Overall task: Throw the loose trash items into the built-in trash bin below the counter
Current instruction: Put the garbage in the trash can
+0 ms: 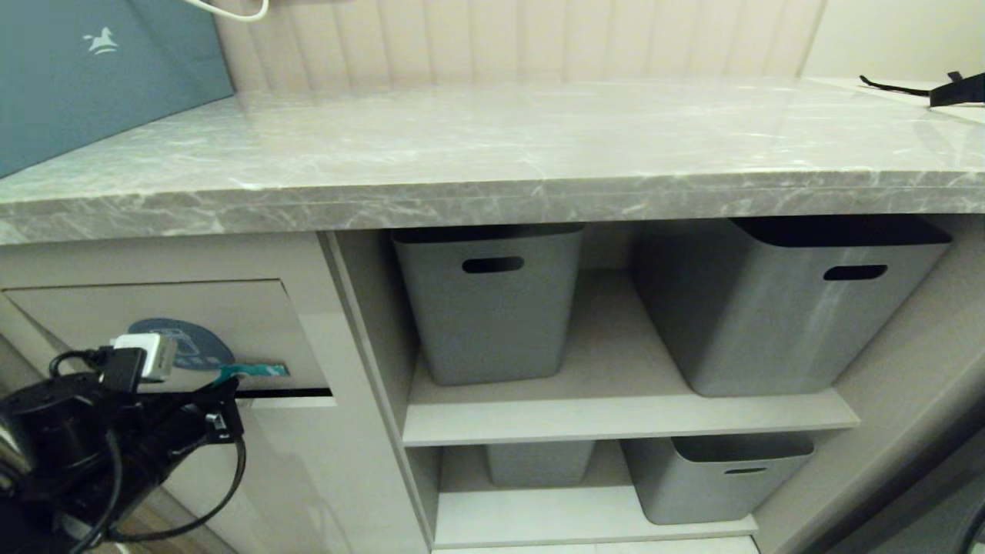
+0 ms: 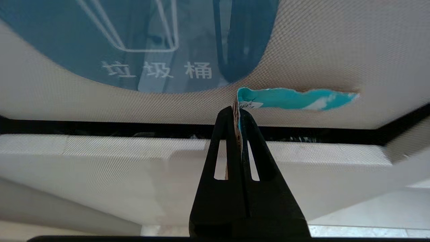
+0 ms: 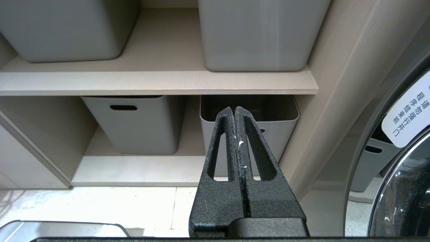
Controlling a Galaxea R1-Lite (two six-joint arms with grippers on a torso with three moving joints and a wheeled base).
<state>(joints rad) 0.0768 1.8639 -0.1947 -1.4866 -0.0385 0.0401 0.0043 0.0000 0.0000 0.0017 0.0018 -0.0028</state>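
A: Teal is what I've got in front of me: the narrow teal-blue wrapper strip with a whitish edge (image 2: 295, 99) is pinched at one end in the left gripper (image 2: 238, 112), jaws pressed tight on it, the rest sticking out sideways.

B: Where is that relative to the bin?

A: Right at it. The strip lies against the lower part of the beige tilting flap of the built-in trash bin (image 1: 254, 323), just beside the blue oval trash-can icon (image 1: 192, 342) and just above the dark slot (image 1: 285, 393) along the flap's bottom edge. In my head view the left gripper (image 1: 223, 385) sits low on the left, below the grey marble-patterned stone desk (image 1: 492, 154).

B: And the right arm?

A: The right gripper (image 3: 235, 112) is parked with its jaws nearly shut, most likely on something thin, pointing at the beige shelves (image 3: 161, 84) holding grey plastic storage bins with handle slots (image 1: 492, 300). A large teal box with a white horse logo (image 1: 92, 69) stands on the desk's far left, and a black strap (image 1: 939, 91) lies at its far right.
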